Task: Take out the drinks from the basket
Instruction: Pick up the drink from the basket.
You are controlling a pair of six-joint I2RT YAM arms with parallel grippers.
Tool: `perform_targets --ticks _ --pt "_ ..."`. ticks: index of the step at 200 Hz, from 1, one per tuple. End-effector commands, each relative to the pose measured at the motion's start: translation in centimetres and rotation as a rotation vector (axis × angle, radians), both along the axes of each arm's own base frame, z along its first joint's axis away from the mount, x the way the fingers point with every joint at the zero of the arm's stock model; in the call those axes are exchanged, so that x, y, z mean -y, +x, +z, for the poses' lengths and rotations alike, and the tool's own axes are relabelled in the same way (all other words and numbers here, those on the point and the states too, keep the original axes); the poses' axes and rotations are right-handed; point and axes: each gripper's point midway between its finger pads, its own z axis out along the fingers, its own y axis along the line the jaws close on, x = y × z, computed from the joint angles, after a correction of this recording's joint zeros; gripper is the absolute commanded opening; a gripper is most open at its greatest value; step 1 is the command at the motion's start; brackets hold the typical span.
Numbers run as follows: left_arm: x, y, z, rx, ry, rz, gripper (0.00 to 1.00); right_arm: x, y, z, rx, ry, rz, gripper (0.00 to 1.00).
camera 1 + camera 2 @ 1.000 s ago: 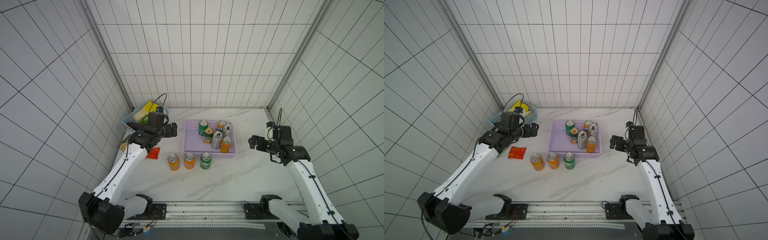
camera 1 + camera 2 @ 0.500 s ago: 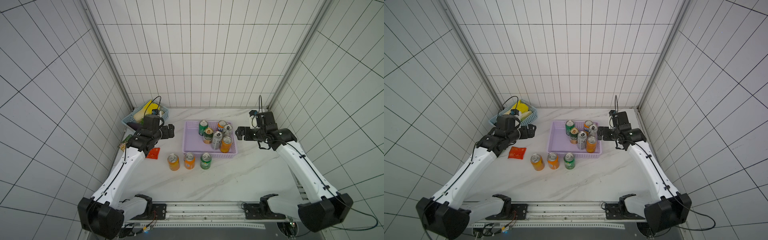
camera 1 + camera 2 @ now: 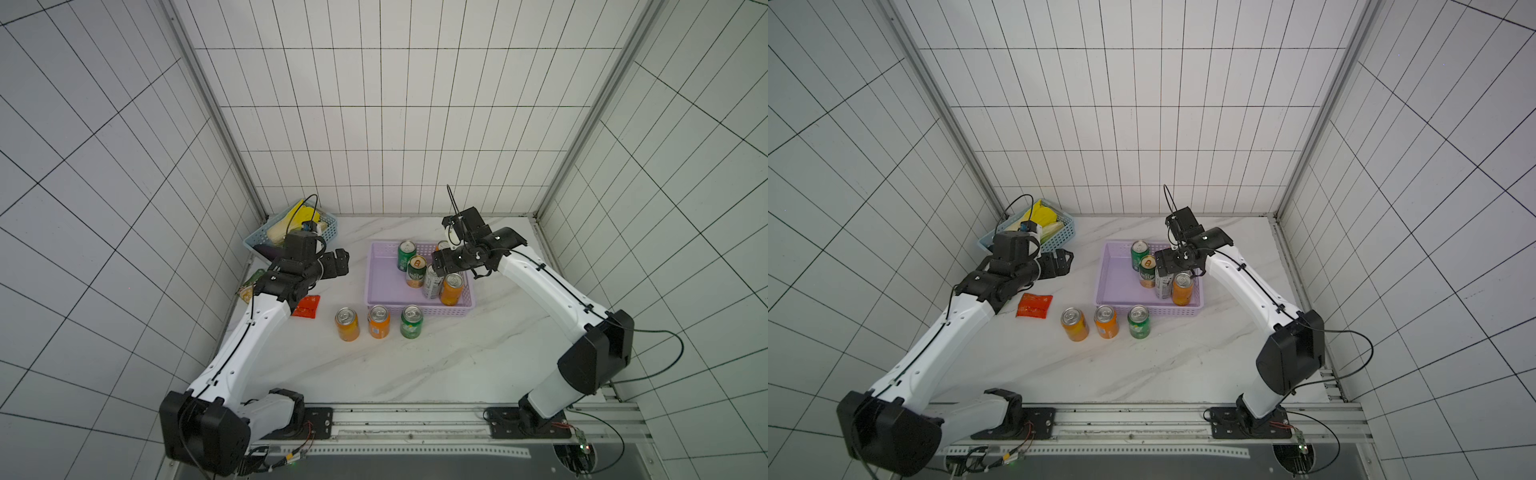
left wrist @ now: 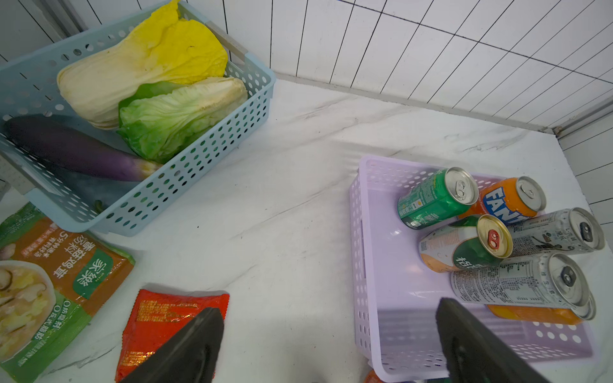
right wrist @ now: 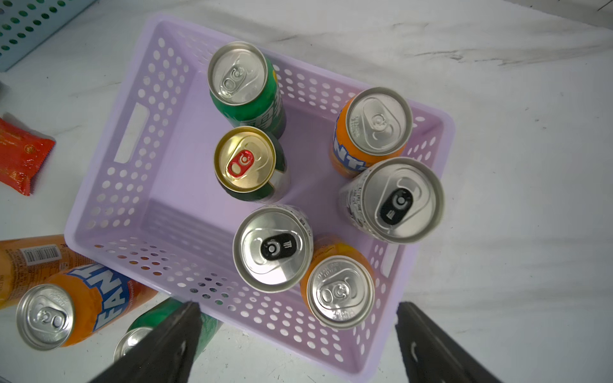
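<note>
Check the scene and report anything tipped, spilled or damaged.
Nothing stands out: six cans stand upright in the lilac basket, three cans stand upright in a row on the table; no spills or dents visible.

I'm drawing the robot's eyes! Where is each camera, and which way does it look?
Top views: high in front, looking down on the table; both show the left arm and right arm whole.
Left wrist: on the left arm, facing the blue basket and lilac basket; open left jaws show.
Right wrist: above the lilac basket, facing down on six cans; open right jaws show.
Shared: both wrist views show the gold-topped can.
</note>
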Motion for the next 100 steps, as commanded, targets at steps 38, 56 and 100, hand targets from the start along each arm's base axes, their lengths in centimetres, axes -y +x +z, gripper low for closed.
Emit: perform_targets --ticks 38,56,100 --pt "0.3 0.3 0.4 0.018 -0.02 -0.009 0.98 -1.8 0.7 -2.5 -0.05 -0.077 0.046 0.92" --pt "0.3 0.3 0.4 0.016 -0.021 -0.008 0.98 -2.2 0.9 -3.4 -0.068 -0.082 0.052 0.9" --pt "0.4 0.4 0.5 0.016 -0.024 -0.013 0.98 -3.0 1.5 -5.1 -0.092 -0.102 0.062 0.86"
